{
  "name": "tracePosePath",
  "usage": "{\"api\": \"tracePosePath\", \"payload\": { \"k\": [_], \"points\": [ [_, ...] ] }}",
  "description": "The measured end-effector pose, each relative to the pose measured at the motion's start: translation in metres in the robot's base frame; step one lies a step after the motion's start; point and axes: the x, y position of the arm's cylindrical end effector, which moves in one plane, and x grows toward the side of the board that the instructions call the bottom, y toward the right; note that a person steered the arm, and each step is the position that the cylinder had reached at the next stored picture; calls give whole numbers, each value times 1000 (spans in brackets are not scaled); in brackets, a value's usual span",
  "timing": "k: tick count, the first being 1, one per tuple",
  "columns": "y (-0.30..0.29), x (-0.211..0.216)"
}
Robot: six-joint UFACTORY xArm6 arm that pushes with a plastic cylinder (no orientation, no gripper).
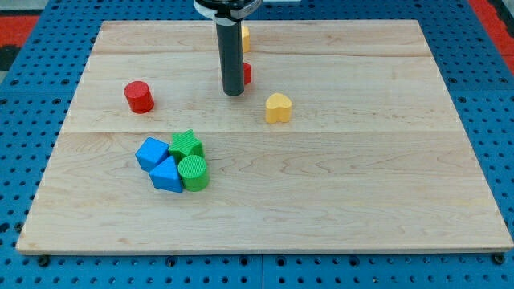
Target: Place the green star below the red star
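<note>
The green star (186, 144) lies left of the board's middle, touching a green cylinder (193, 172) below it and two blue blocks (152, 153) (167, 174) to its left. The red star (246, 73) is near the view's top, mostly hidden behind the rod; only its right edge shows. My tip (233, 93) rests on the board just left of and below the red star, well above and to the right of the green star.
A red cylinder (139, 96) stands at the left. A yellow heart (278, 107) lies right of the tip. A yellow block (245, 38) peeks out behind the rod at the top. The wooden board (361, 201) sits on a blue pegboard.
</note>
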Motion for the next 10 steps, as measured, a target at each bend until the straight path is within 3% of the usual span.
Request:
{"api": "tracePosePath", "payload": {
  "k": [2, 3, 4, 5, 6, 8, 10],
  "points": [
    [0, 4],
    [-42, 26],
    [-45, 74],
    [30, 138],
    [0, 180],
    [-74, 129],
    [-52, 74]
  ]
}}
